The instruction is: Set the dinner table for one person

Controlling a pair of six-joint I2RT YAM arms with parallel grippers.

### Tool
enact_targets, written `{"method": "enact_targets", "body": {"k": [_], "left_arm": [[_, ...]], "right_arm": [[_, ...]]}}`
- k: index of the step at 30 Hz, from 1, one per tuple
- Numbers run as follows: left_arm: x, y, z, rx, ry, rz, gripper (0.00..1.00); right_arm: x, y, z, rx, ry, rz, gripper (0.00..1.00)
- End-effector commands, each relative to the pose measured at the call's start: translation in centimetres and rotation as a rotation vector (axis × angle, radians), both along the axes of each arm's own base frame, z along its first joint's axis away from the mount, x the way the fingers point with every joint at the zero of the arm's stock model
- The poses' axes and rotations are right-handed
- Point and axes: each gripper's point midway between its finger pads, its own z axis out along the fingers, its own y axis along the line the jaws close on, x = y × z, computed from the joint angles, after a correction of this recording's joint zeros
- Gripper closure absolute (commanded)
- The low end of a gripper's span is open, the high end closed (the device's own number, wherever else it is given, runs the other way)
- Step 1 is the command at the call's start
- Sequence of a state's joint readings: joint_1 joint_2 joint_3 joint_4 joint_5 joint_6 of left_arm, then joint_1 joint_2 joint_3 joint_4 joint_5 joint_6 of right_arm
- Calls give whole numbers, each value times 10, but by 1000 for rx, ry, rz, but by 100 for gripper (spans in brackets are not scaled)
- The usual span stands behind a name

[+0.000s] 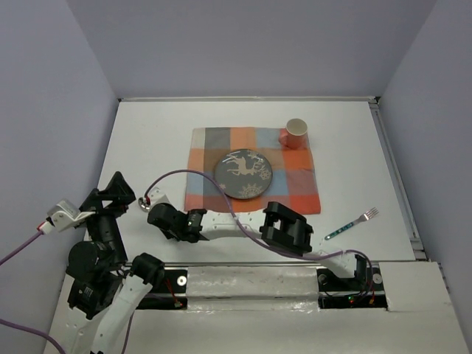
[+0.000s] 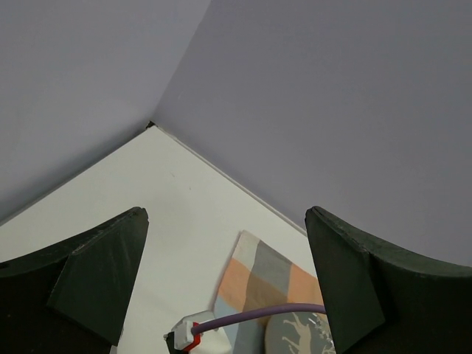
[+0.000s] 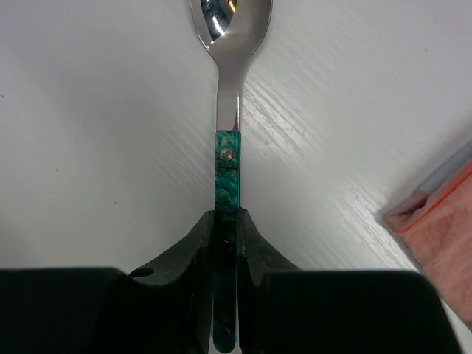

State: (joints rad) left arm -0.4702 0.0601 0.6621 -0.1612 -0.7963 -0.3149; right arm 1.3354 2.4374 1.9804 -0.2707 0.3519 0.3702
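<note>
right pincer (image 3: pixel 226 221) clenched on the spoon (image 3: pixel 227 155) handle (left pincer (image 2: pixel 223 221) spread wide, empty)

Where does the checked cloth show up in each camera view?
Top external: checked cloth mid-picture, under the plate.
Left wrist: bottom centre.
Right wrist: only a corner at the right edge.
Shared landmark: the plate, in top and left wrist views.

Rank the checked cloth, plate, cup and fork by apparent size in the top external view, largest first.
1. checked cloth
2. plate
3 and 4. cup and fork: not ranked, because the fork looks longer and the cup looks wider.
</note>
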Motion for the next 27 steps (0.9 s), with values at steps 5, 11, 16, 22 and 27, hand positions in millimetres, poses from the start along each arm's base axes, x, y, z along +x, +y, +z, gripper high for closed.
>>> {"method": "enact_targets", "body": {"k": [5,11,16,22,27], "left_arm": [[-5,3,10,-25,-60,0,1],[-3,-10,13,0,-71,-75,1],[0,-28,17,40,-92,-169,1],[2,-33,18,67,-86,-190,1],[4,-36,16,80,-75,-204,1]], "right_arm": [[30,-20,93,158,-179,-218,100],[83,-118,154,373,-148,-425,100],[123,-214,141,355,-117,-574,100],[154,-320,117,297,-111,-739,100],[166,-371,95,215,-92,-812,100]]}}
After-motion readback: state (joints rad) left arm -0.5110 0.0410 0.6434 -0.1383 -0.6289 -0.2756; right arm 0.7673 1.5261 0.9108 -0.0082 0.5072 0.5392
